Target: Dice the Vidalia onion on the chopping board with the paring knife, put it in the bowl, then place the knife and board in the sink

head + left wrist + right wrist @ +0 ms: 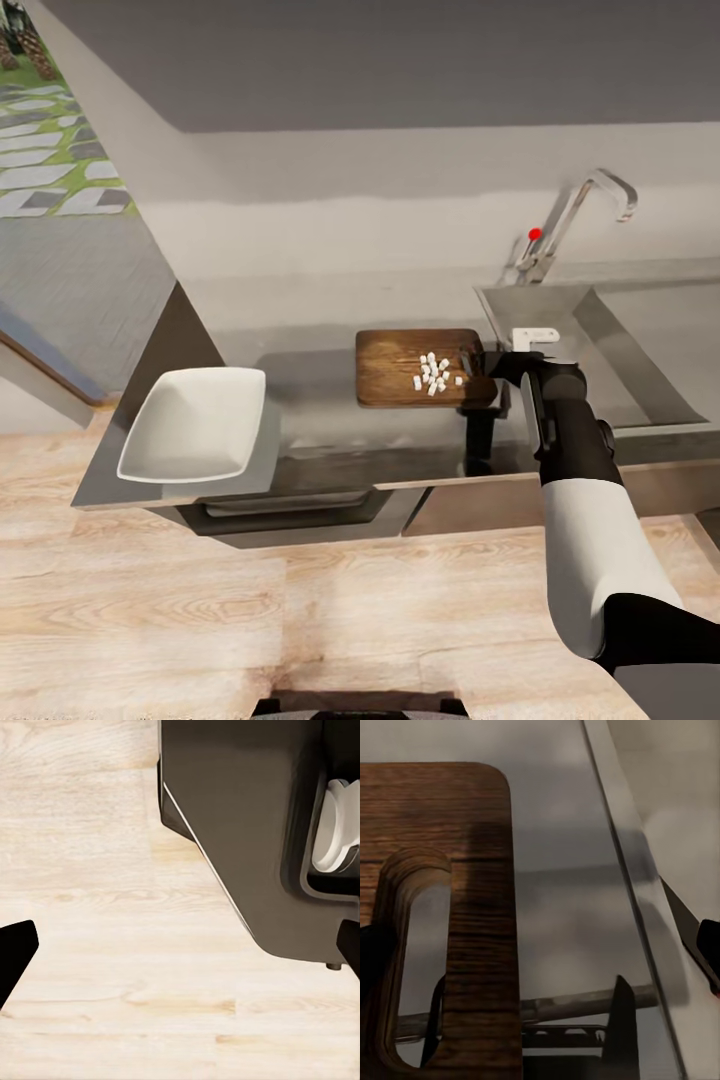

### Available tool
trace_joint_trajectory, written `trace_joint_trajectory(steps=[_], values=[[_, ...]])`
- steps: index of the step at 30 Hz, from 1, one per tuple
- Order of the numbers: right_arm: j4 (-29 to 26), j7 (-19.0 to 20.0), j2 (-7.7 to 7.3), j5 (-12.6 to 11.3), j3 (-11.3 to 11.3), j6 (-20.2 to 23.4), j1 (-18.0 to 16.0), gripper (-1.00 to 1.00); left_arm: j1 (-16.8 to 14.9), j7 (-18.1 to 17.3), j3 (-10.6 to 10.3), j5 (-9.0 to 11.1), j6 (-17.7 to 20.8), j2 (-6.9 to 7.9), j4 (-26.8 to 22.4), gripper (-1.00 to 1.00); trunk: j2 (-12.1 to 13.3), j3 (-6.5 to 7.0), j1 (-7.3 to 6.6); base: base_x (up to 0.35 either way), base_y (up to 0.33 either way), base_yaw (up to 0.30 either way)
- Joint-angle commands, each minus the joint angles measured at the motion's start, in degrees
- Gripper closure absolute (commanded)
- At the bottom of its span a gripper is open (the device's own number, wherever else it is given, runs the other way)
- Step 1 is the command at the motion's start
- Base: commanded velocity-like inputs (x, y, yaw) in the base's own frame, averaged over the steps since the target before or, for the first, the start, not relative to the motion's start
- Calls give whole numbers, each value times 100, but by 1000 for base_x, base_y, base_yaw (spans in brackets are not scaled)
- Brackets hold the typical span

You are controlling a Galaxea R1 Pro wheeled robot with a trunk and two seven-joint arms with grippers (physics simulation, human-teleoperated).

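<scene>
The brown chopping board (400,367) lies on the grey countertop (310,345), just left of the sink (610,340). Several small white pieces of diced onion (432,373) sit on its right half. My right gripper (478,362) is at the board's slotted end. In the right wrist view the right gripper (540,952) is open, its fingers wide apart on either side of the board's handle end (480,907). A dark pointed blade with a bit of red, the paring knife (679,911), lies past the sink's rim. The white bowl (190,425) stands empty at the counter's left end. My left gripper (180,952) hangs open over the floor.
The chrome tap (575,215) with a red dot rises behind the sink. Dark cabinet fronts (300,510) sit under the counter, above pale wood floor (250,620). My own dark base (247,832) is close beside the left gripper.
</scene>
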Motion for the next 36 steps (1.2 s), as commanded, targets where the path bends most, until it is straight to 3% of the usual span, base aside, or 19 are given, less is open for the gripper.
trace_joint_trajectory(steps=[1, 36], values=[[-7, 55, 7, 61, -18, 22, -5, -100, 2, 45, -49, 32, -9, 8, -13, -100, -10, -15, 3, 0, 0, 0], [-3, 54, -2, 69, -27, 27, -5, -100, -1, 45, -49, 32, -9, 8, -9, -100, -10, -263, 3, 0, 0, 0]])
